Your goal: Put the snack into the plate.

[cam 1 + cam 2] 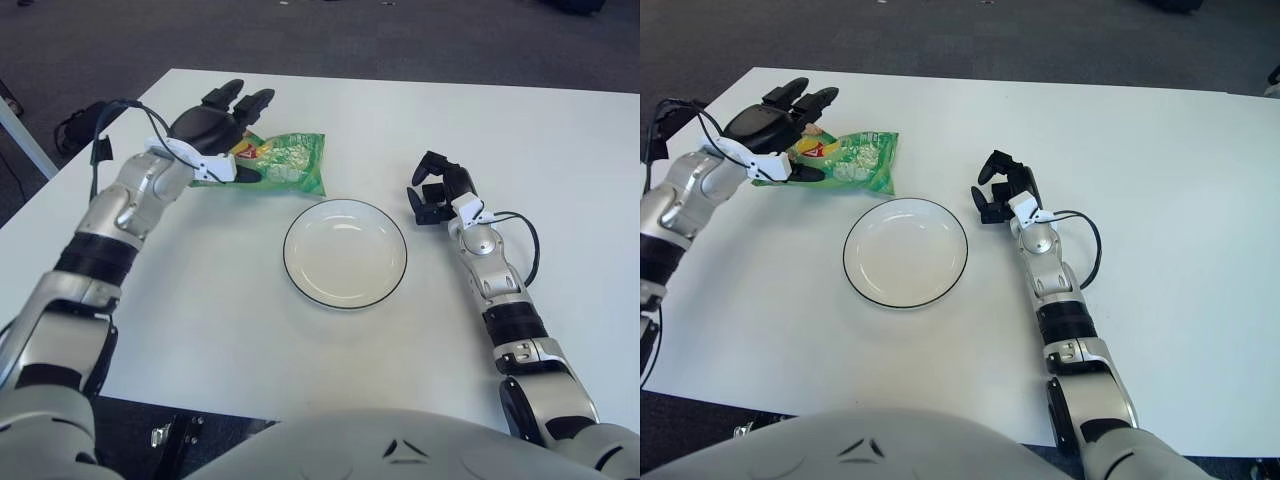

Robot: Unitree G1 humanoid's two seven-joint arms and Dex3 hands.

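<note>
A green snack bag (282,163) lies flat on the white table (200,300), up and to the left of the plate. The white plate (345,255) with a dark rim sits mid-table with nothing in it. My left hand (222,128) hovers over the bag's left end, fingers spread and thumb low beside the bag, holding nothing; it hides that end of the bag. My right hand (437,192) shows to the right of the plate with its fingers curled on nothing.
The table's left edge runs close under my left forearm, with dark carpet (100,40) beyond it. A black cable (105,115) loops off my left wrist. Another cable (525,240) curls beside my right forearm.
</note>
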